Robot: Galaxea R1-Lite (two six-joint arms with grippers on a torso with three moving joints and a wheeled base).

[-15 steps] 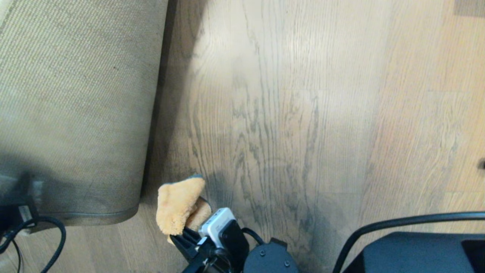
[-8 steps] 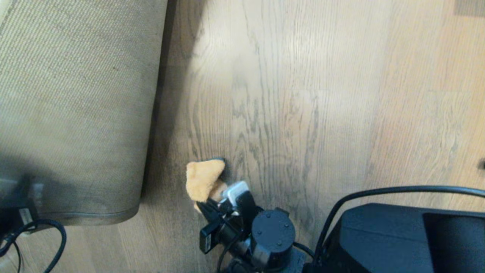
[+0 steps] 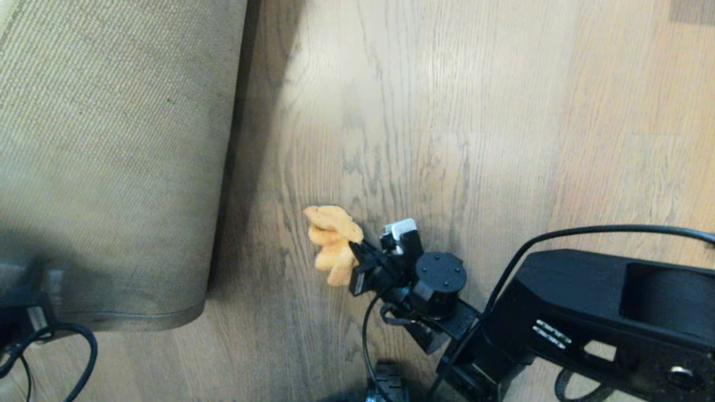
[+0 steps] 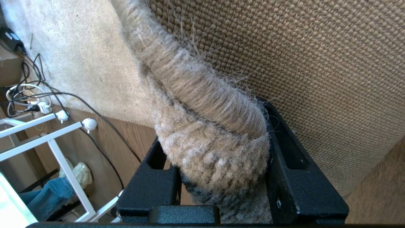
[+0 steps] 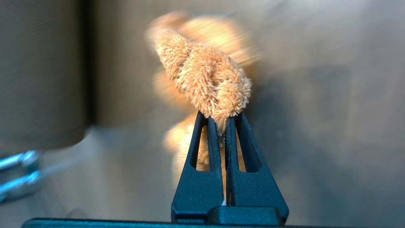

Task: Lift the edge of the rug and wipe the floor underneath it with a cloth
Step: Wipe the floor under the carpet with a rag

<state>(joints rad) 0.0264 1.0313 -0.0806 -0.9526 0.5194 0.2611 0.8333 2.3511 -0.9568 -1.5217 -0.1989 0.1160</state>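
Rug edge (image 4: 208,126), folded back to its woven backing, sits clamped in your left gripper (image 4: 221,177). Your right gripper (image 3: 357,262) pinches the orange cloth (image 3: 332,243) over bare wood floor (image 3: 447,111).

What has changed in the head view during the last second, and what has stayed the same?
The right gripper, shut on the orange cloth, swept across the floor, away from the rug edge toward the right and further up the picture; more of its arm came into view. The cloth bunched up. The rug stayed lifted, its border clamped in the left gripper.
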